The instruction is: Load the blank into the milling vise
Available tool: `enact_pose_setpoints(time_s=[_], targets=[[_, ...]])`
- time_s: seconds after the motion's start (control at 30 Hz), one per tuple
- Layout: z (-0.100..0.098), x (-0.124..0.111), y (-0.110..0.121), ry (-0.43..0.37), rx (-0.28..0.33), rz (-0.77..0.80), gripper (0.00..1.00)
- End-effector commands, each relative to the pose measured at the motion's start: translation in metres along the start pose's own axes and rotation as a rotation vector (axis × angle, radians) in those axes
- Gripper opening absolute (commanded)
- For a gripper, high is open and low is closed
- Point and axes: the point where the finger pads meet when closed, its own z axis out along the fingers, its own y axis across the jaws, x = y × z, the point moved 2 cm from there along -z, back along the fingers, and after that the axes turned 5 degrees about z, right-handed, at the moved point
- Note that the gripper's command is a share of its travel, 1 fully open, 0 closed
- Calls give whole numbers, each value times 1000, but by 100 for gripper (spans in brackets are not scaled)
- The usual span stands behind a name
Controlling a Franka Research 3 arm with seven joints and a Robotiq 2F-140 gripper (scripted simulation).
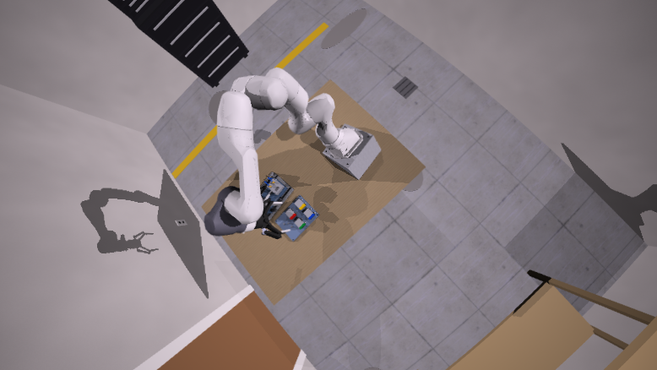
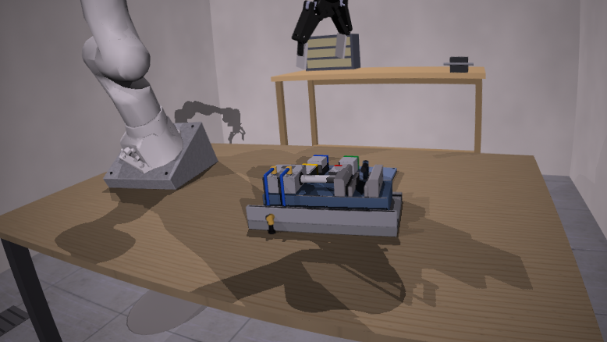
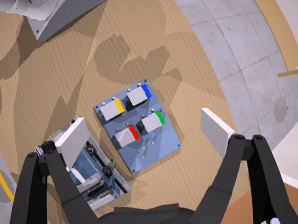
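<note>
The green-ended blank (image 3: 152,123) lies on the blue infeed plate (image 3: 140,132) with the red-ended (image 3: 128,135), yellow-ended (image 3: 112,110) and blue-ended (image 3: 137,95) blanks. It also shows in the overhead view (image 1: 300,224) and behind the vise in the side view (image 2: 350,160). The milling vise (image 2: 322,187) stands next to the plate, with nothing between its jaws; its fixed jaw (image 2: 374,180) is the right block and blue hoses (image 2: 271,184) are on the left. My gripper (image 2: 321,55) (image 3: 143,123) is open and empty, high above the vise and plate, pointing down.
The arm's grey base (image 2: 163,163) stands at the back left of the wooden table. A second table (image 2: 378,74) with a slatted box stands by the far wall. A yellow-capped fitting (image 2: 270,220) sticks out at the front of the vise's raised plate.
</note>
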Motion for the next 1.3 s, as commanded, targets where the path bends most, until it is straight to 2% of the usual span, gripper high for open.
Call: enact_pose_setpoints(time_s=[0.0,0.2,0.33,0.77,0.9,1.27], targets=[[0,-1,-3,4,11,-86,100],[0,-1,-1,0,13,-81,100],[0,-1,-2,-12,47,-262,100],[0,-1,-1,-16,49,-258,100],[0,-1,-1,-27,83,-439,100],[0,-1,-1,-27,83,-439,100]])
